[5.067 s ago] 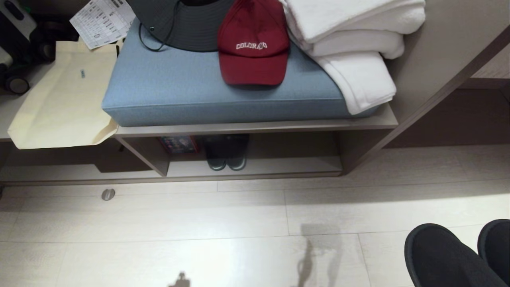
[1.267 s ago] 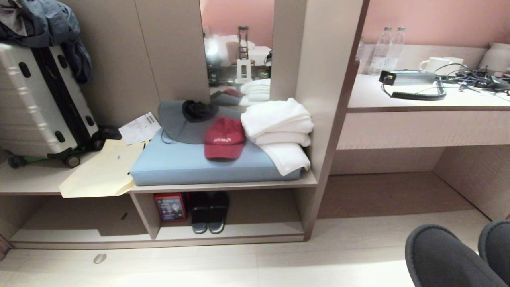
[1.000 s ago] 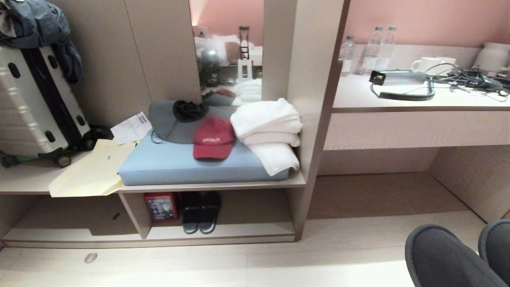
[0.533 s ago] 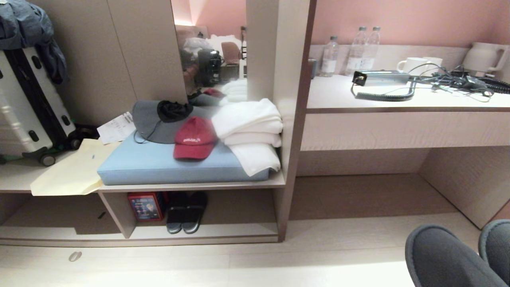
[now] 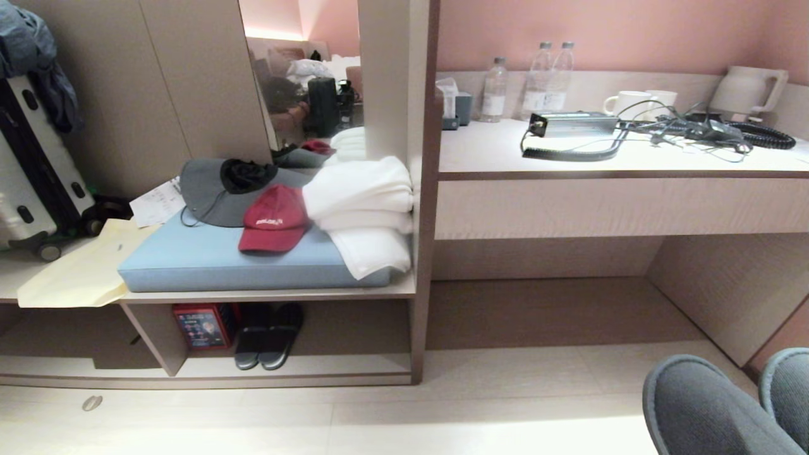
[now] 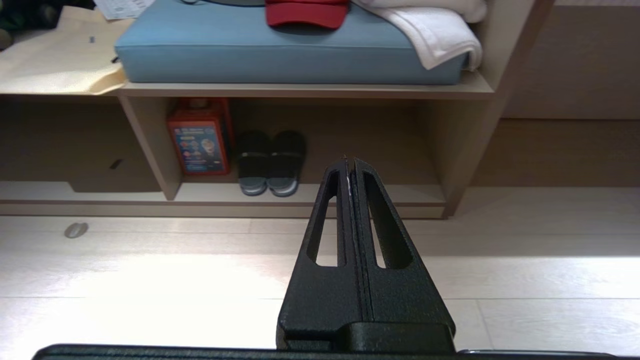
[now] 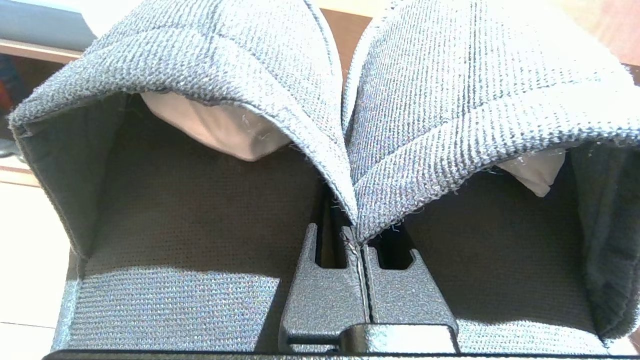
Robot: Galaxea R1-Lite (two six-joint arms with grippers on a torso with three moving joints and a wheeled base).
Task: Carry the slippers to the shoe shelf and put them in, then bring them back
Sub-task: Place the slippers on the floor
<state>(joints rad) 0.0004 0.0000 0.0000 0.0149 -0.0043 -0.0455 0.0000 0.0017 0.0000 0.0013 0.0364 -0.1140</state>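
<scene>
as right tool (image 7: 359, 240) pinches grey pair (image 7: 240, 65) edges | slippers (image 6: 270, 162) well right of shoe shelf (image 6: 310, 204)

I think I'm looking at a hotel room. There is a long desk (image 5: 607, 167) with water bottles (image 5: 547, 79), white cups (image 5: 626, 103) and a kettle (image 5: 749, 88) on top. Just left of the desk, folded white towels (image 5: 363, 202) sit on a blue cushion (image 5: 221, 262). Far left of the desk stands a suitcase (image 5: 28, 183).
</scene>
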